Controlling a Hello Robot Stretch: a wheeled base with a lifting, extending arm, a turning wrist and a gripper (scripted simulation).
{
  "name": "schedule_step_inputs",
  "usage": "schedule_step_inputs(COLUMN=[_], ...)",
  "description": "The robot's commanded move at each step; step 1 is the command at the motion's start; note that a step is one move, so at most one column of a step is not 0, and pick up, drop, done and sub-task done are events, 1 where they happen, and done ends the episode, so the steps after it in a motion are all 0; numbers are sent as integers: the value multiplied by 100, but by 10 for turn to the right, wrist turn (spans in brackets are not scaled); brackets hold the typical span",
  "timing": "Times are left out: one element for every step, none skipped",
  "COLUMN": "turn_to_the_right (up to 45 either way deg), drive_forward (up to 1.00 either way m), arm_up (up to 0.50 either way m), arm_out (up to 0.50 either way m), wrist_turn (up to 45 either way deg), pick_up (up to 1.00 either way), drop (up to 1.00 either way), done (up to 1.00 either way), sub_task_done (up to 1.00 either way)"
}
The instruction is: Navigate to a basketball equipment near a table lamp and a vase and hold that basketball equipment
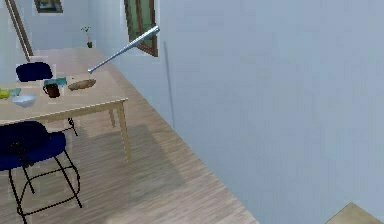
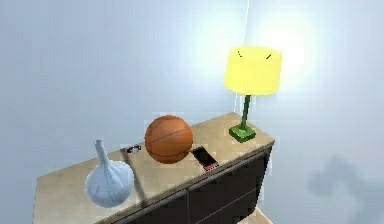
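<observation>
Basketball [image 2: 168, 138]: orange, resting on sideboard [image 2: 65, 181] top, between pale blue vase [image 2: 108, 178] and yellow table lamp [image 2: 250, 85]; flat dark item [image 2: 205, 158] just beside it. Gripper jaw state: cannot tell. Risks: a nudged ball likely rolls off the edge; a careless reach could topple vase or lamp.
</observation>
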Motion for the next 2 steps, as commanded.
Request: schedule_step_inputs(turn_to_the_right=[0, 0], drive_forward=[0, 0], arm_up=[50, 38], arm_out=[0, 0], wrist_turn=[0, 0], pick_up=[0, 0], drop=[0, 0], done=[0, 0], sub_task_done=[0, 0])
